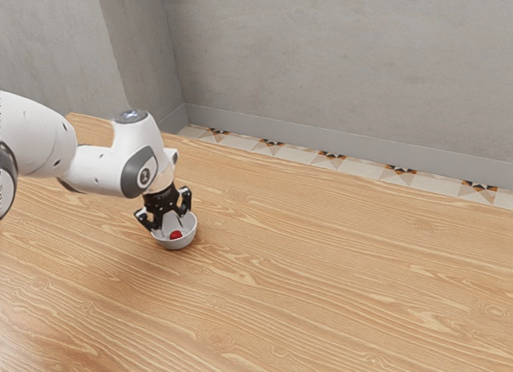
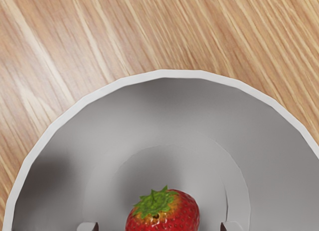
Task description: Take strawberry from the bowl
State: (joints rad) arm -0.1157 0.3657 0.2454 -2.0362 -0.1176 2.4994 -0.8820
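I saw the end effector [image 1: 171, 223] wide | strawberry [image 2: 169, 216] sat in the bowl [image 2: 164, 73], five o'clock from the arm's wrist [image 1: 146, 173] | risk: an off-centre pinch could have rolled it aside

Grey, mottled walls [image 1: 345, 59] meet in a corner above a plain grey baseboard [image 1: 321, 139]. Patterned tiles [image 1: 296, 154] line the floor beside the wooden table [image 1: 337, 268], whose grain catches a soft sheen.

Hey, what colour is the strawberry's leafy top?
Green, seen best in the wrist view, on the red strawberry.
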